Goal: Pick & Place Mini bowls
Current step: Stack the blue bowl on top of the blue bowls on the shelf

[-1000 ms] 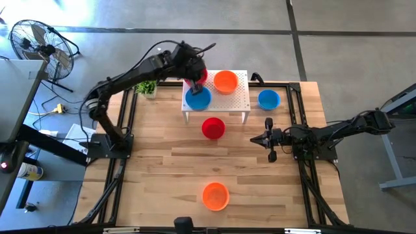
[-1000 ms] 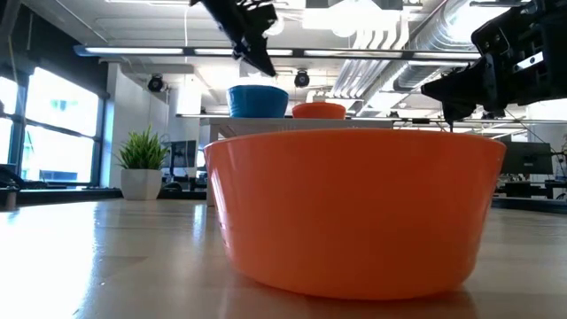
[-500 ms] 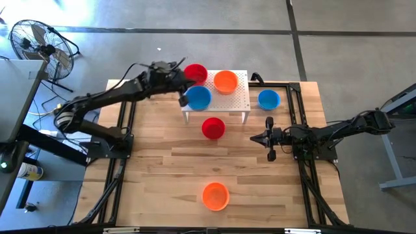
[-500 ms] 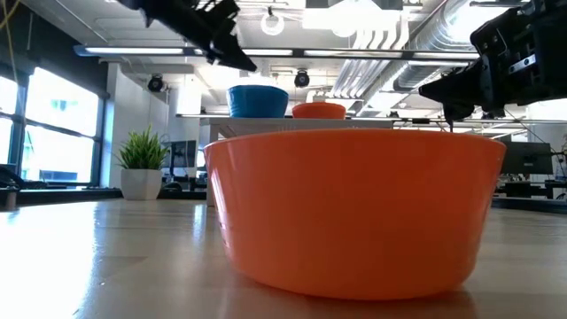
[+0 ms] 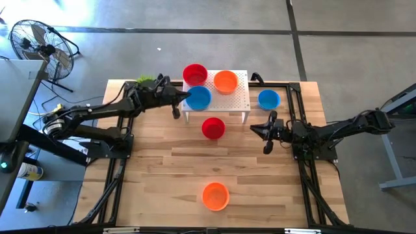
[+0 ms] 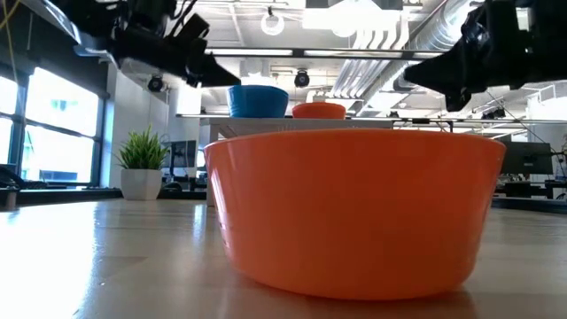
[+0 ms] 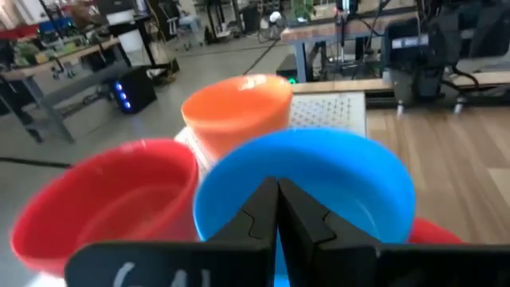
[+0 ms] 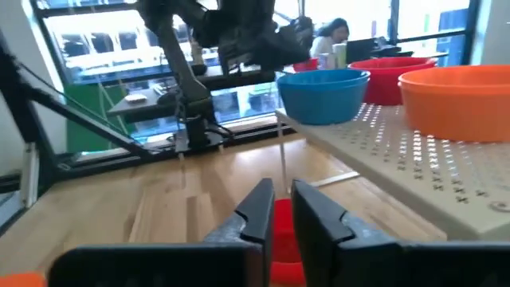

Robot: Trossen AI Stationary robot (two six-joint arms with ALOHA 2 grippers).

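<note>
High view: my left gripper [image 5: 177,104] sits just left of the white perforated stand [image 5: 237,97], fingers pressed together and holding nothing, tip close to the blue bowl [image 5: 198,98] on the stand's near left corner. Left wrist view confirms it, my two fingers [image 7: 299,219] meet in a closed line with that blue bowl [image 7: 327,171] right ahead, a red bowl [image 7: 103,195] and an orange bowl [image 7: 239,108] beyond and beside it. On the stand's far side sit the red bowl [image 5: 195,73] and orange bowl [image 5: 225,82]. A second blue bowl [image 5: 268,99] rests on the table [image 5: 156,169] right of the stand. A second red bowl [image 5: 212,127] sits on the table just near of the stand, and a second orange bowl [image 5: 215,195] is well apart at the near edge, filling the low view [image 6: 354,208]. My right gripper [image 5: 266,134] hovers right of the table's red bowl, apart from it, fingers [image 8: 255,211] slightly parted with a narrow gap, empty. Small green plant [image 5: 148,80] is at the far left, behind my left arm.
</note>
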